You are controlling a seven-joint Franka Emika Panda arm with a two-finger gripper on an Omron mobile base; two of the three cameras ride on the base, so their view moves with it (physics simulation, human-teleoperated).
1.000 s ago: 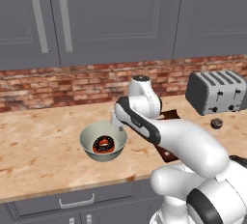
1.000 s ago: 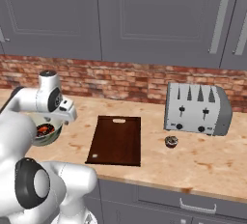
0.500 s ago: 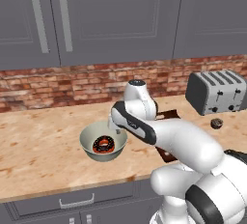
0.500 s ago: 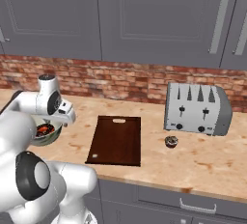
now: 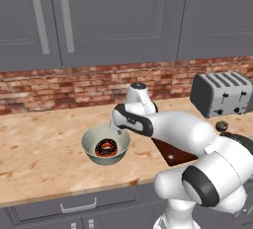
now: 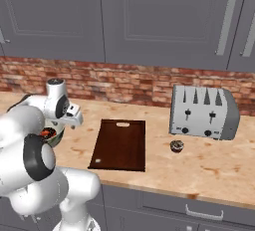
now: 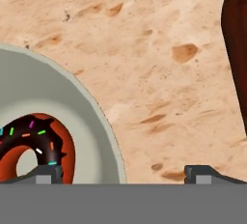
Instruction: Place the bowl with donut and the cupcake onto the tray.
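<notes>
The pale grey-white bowl (image 5: 105, 146) stands on the counter, the chocolate-glazed sprinkled donut (image 5: 105, 148) lying inside it. My gripper (image 5: 118, 131) is open at the bowl's right rim. In the hand view one fingertip (image 7: 48, 172) is over the inside of the bowl (image 7: 96, 107), close to the donut (image 7: 43, 146), and the other is outside over the counter, so the rim lies between them. The dark reddish-brown tray (image 6: 121, 144) lies to the right of the bowl (image 6: 54, 134). The cupcake (image 6: 176, 146) sits on the counter right of the tray, in front of the toaster.
A grey four-slot toaster (image 6: 201, 111) stands at the back right against the brick wall. Grey wall cabinets hang above. The counter's front edge runs just in front of the bowl and tray (image 5: 170, 152).
The hand has shifted slightly and settled lower at the bowl's rim. The bowl, tray and cupcake have not moved.
</notes>
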